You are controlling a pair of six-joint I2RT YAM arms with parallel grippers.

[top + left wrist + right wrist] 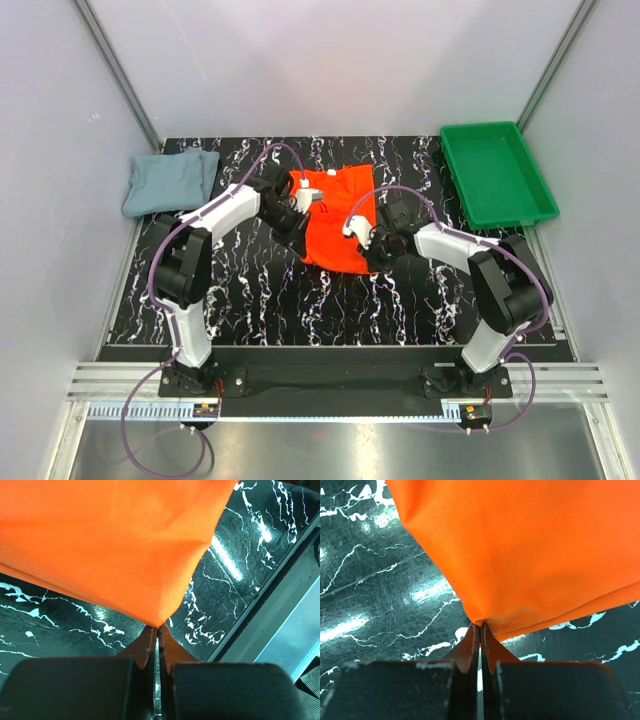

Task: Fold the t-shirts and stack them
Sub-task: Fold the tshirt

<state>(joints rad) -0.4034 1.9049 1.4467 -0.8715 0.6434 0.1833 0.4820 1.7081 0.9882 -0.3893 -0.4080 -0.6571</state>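
Observation:
The orange-red t-shirt point(335, 215) lies partly folded in the middle of the black marbled table. My left gripper point(297, 222) is shut on its left edge; in the left wrist view the cloth point(115, 545) is pinched at the fingertips point(158, 626) and held a little above the table. My right gripper point(366, 243) is shut on the shirt's near right corner; in the right wrist view the cloth point(530, 550) hangs from the closed tips point(481, 625). The grey-blue t-shirt point(170, 181) lies folded at the far left.
A green plastic tray point(497, 172) stands at the back right, partly off the marbled table point(250, 290). White walls enclose the table on three sides. A metal rail runs along the near edge, by the arm bases.

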